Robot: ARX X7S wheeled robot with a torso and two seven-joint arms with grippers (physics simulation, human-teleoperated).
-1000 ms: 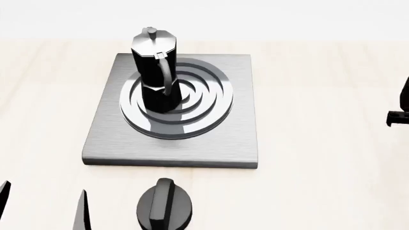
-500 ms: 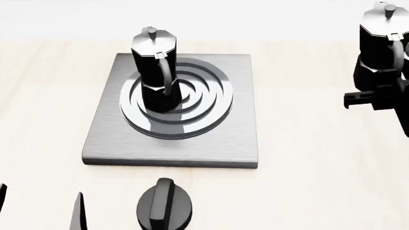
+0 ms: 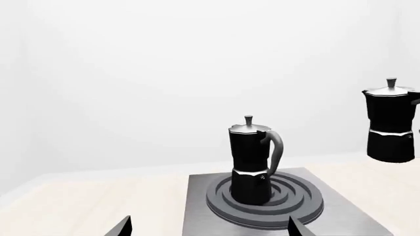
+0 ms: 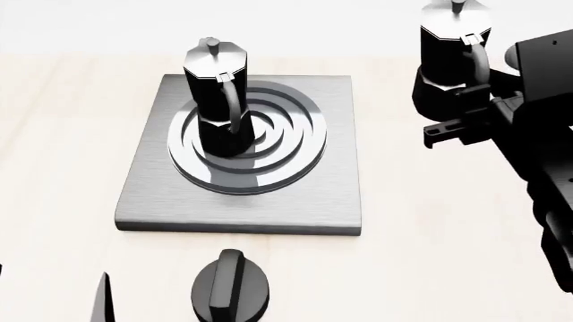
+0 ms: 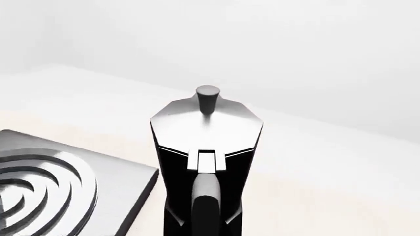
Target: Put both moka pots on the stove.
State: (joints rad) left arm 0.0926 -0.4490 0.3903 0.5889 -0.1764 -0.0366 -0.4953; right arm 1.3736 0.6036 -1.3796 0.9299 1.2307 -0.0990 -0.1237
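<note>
One moka pot (image 4: 452, 64) clamped in the right hand (image 4: 465, 114), raised just beside the stove (image 4: 340, 134).

Right end effector (image 4: 465, 111) jaws hidden behind carried moka pot (image 4: 454, 64).

I was working in a bare simulated kitchen mock-up, not a real room. A pale wooden counter (image 4: 447, 235) ran under blank white walls (image 3: 164, 73). On it lay a grey stove (image 4: 143, 194) with a ringed burner (image 4: 296, 144), a black knob (image 4: 230, 292) in front, and one moka pot; the other was held in the air. Every surface looked flatly rendered.
</note>
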